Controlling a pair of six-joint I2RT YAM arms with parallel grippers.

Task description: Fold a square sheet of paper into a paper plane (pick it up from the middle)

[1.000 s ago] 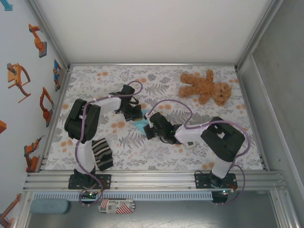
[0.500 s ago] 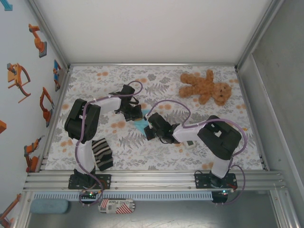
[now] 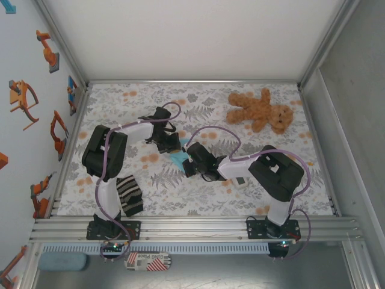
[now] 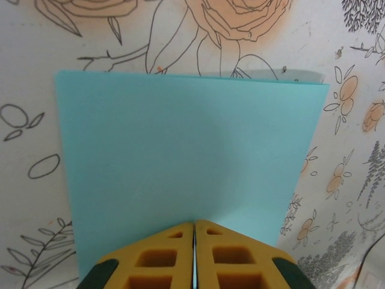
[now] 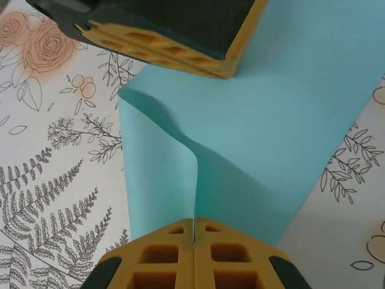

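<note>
Paper sheet point(image 4: 192, 144), buckled, between left hand point(image 4: 194, 225) and right hand point(image 5: 194, 220)

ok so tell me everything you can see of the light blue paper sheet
The thin, plain light-blue paper sheet looks matte and unprinted, with straight, clean edges. It sits mid-table on the floral-printed table cover, between the two arms. The left hand is shut over the middle. The right hand is shut on another part, where a soft ridge rises and curves across the sheet. The sheet is bent rather than flat, and the lifted part casts a shadow on the rest.
</note>
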